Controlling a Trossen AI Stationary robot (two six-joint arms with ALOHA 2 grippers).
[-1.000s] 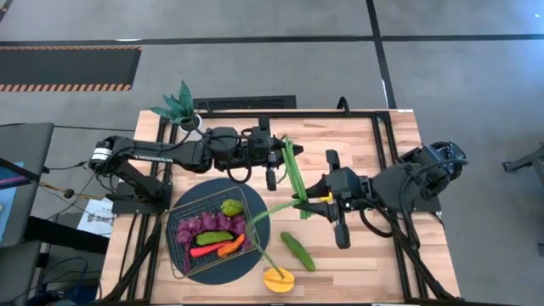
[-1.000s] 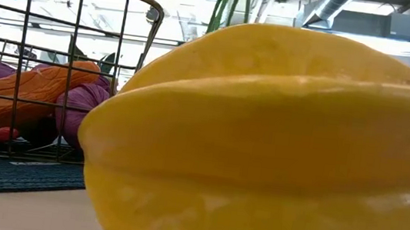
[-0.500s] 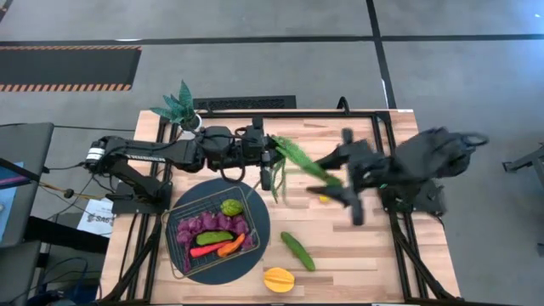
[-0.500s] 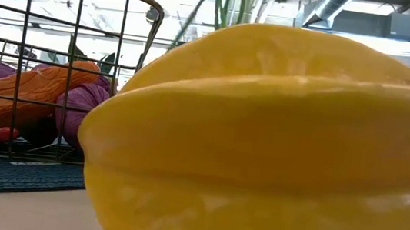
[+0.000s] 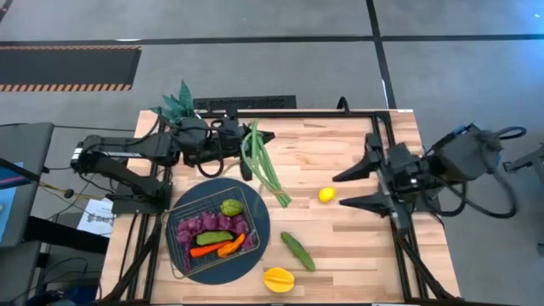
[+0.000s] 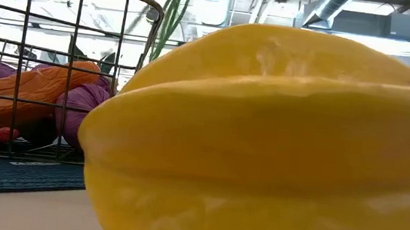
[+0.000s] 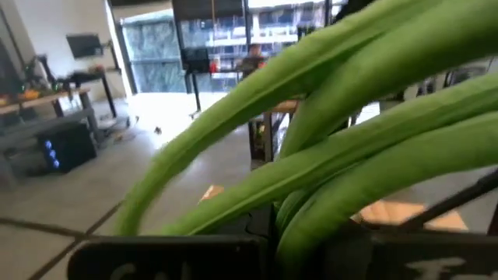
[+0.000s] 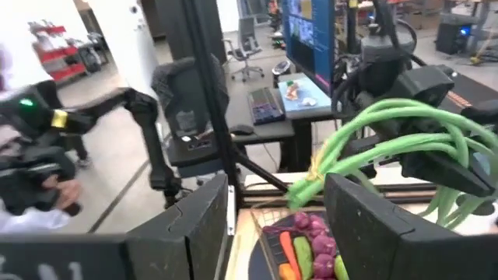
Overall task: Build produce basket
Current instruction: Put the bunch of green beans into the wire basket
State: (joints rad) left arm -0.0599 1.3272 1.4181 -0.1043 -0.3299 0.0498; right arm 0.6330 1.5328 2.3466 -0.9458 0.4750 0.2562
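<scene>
Green long beans [image 5: 262, 164] are pinched in the left gripper [image 5: 241, 138], up in the upper-middle of the high view, and the bundle trails down and to the right from there toward the middle of the wooden table [image 5: 340, 246]. In the left wrist view the beans [image 7: 342, 148] fill most of the frame, clamped right at the fingers. The right gripper [image 5: 358, 188] sits at the right side of the table with its jaws spread wide and nothing between them; its two fingers [image 8: 366, 225] show well apart in the right wrist view, with the bean bundle [image 8: 381, 148] hanging farther off.

The basket [image 5: 180, 207] is in the lower left of the high view, resting on a dark round mat [image 5: 259, 223]. Inside it are purple onions [image 5: 200, 227], a green pepper [image 5: 230, 206], a green cucumber [image 5: 214, 238], a red pepper [image 5: 202, 251] and an orange pepper [image 5: 230, 247].

Outside the basket, a lemon [image 5: 326, 195] lies near the centre, a second cucumber [image 5: 297, 251] is just right of the mat, and a yellow-orange fruit [image 5: 279, 279] sits at the bottom edge. That fruit [image 6: 280, 139] blocks most of the low view, with the basket wire [image 6: 70, 76] to its left. A potted plant [image 5: 178, 106] stands at the upper left corner.
</scene>
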